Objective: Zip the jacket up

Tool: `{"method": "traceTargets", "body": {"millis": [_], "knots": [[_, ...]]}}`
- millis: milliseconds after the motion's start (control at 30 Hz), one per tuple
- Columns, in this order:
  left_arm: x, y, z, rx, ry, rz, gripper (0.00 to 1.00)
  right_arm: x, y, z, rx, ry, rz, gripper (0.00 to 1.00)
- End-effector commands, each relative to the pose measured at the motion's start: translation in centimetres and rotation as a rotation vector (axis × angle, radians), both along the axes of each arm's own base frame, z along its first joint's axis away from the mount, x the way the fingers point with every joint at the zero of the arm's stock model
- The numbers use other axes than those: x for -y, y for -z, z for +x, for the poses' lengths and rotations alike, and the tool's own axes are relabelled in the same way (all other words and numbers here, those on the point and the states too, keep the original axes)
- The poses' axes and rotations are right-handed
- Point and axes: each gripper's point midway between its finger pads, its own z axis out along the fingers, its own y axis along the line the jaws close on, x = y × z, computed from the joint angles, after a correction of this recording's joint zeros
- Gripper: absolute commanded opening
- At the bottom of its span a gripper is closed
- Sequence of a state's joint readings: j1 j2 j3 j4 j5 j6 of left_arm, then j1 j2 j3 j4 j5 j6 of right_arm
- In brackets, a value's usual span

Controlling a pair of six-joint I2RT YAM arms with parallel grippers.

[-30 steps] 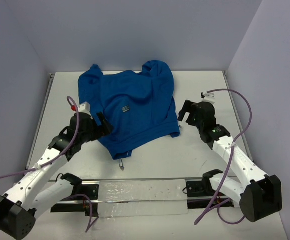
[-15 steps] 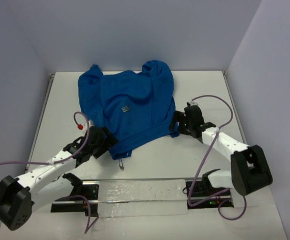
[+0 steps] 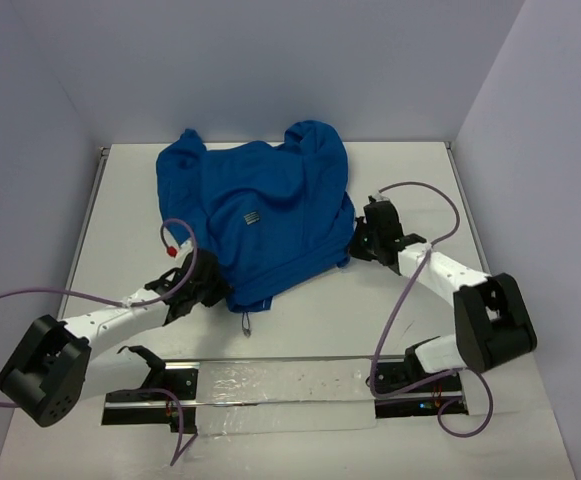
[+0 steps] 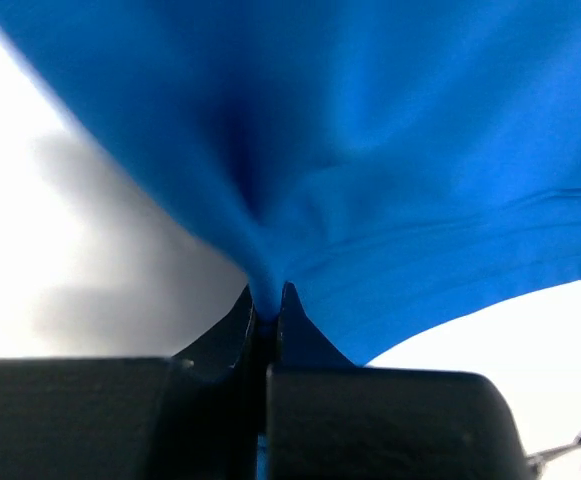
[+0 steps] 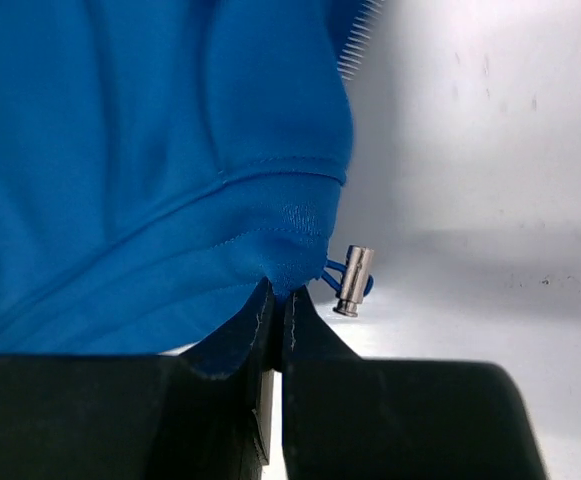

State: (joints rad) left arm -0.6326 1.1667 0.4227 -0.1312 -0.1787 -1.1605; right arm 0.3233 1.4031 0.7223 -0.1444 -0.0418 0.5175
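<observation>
Two spots on the lower hem of the jacket (image 3: 260,220) are pinched at once. The left fingers (image 4: 225,345) are closed on a fold at its near-left edge, and the right fingers (image 5: 235,345) are clamped on the hem beside a metal cord toggle (image 5: 353,281) — presumably so the garment, crumpled on the table (image 3: 410,170), can be drawn flat. Only a short run of zipper teeth (image 5: 356,40) is seen — the slider cannot be made out among the folds.
</observation>
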Motion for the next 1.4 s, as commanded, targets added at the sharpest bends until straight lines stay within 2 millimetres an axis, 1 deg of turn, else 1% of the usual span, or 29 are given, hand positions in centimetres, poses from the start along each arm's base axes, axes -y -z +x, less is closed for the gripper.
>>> {"method": "traceTargets", "body": {"millis": [0,33,67,100,133,167,200,233,267,300,333,367,467,533,600,667,800,1000,1033,1100,1133,1167,1233,1267,1300,1367], "knots": [[0.6,-8.1,4.0,0.188,0.011,-0.004,0.00,-0.4,-8.9,3.0,0.279,0.010,0.049,0.00],[0.4,-9.8,4.6,0.223,0.010,-0.006,0.00,-0.3,-9.7,3.0,0.296,0.009,0.051,0.00],[0.2,-12.4,5.4,0.280,0.014,-0.007,0.00,-0.2,-10.8,2.7,0.314,0.007,0.053,0.00],[-0.1,-13.2,5.2,0.297,0.022,-0.001,0.00,-0.1,-11.7,2.6,0.333,0.011,0.052,0.00],[-0.9,-17.1,5.7,0.373,0.012,-0.011,0.00,0.6,-13.7,2.5,0.389,0.046,0.053,0.00],[-1.6,-19.5,6.0,0.421,-0.001,-0.013,0.00,1.0,-15.2,2.4,0.436,0.061,0.060,0.00],[-2.1,-22.8,6.1,0.491,-0.015,-0.029,0.00,1.2,-16.4,2.1,0.475,0.068,0.069,0.00],[-2.5,-25.1,6.0,0.542,-0.019,-0.037,0.00,1.4,-17.6,1.8,0.512,0.074,0.078,0.00],[-2.8,-26.5,5.8,0.577,-0.008,-0.026,0.00,1.8,-19.6,1.3,0.574,0.082,0.092,0.00],[-3.0,-28.5,5.5,0.625,-0.002,-0.031,0.00,2.1,-21.7,0.8,0.633,0.089,0.104,0.00],[-3.1,-30.4,5.2,0.671,0.002,-0.044,0.00,2.4,-23.3,0.4,0.674,0.092,0.109,0.00],[-3.2,-32.1,5.0,0.711,0.006,-0.056,0.00,2.6,-24.4,0.2,0.702,0.093,0.108,0.00],[-3.6,-35.1,4.5,0.779,0.007,-0.062,0.00,3.0,-28.8,-0.6,0.788,0.083,0.101,0.00],[-3.8,-37.2,4.3,0.817,0.001,-0.079,0.00,3.2,-31.0,-1.2,0.823,0.073,0.101,0.00],[-3.4,-39.0,4.0,0.860,0.016,-0.115,0.00,3.3,-32.6,-1.7,0.861,0.065,0.104,0.00],[-3.1,-39.6,3.9,0.877,0.029,-0.132,0.00,3.4,-33.8,-2.1,0.888,0.061,0.106,0.00],[-3.1,-39.5,4.3,0.866,0.026,-0.113,0.00,3.3,-34.9,-2.2,0.904,0.046,0.103,0.00],[-2.8,-39.7,4.2,0.869,0.042,-0.121,0.00,3.0,-34.7,-1.9,0.897,0.031,0.095,0.00],[-2.9,-39.8,4.2,0.871,0.039,-0.120,0.00,2.9,-34.6,-1.8,0.893,0.027,0.093,0.00],[-2.7,-40.4,4.0,0.871,0.052,-0.127,0.00,2.9,-35.0,-1.7,0.895,0.024,0.086,0.00],[-2.6,-41.4,3.6,0.885,0.065,-0.138,0.00,3.0,-35.2,-1.8,0.896,0.019,0.075,0.00],[-2.5,-42.1,3.4,0.896,0.079,-0.146,0.00,3.2,-36.4,-2.1,0.919,0.019,0.076,0.00],[-2.5,-44.3,2.5,0.938,0.098,-0.171,0.00,3.4,-38.3,-3.3,0.965,0.011,0.082,0.00],[-2.8,-46.5,1.5,0.988,0.112,-0.187,0.00,3.7,-40.3,-4.7,1.016,-0.001,0.092,0.00],[-3.1,-47.9,0.8,1.027,0.118,-0.188,0.00,3.9,-41.4,-5.4,1.044,-0.004,0.099,0.00],[-4.4,-51.5,-1.0,1.120,0.104,-0.203,0.00,4.4,-44.6,-7.6,1.121,-0.013,0.115,0.00]]}}
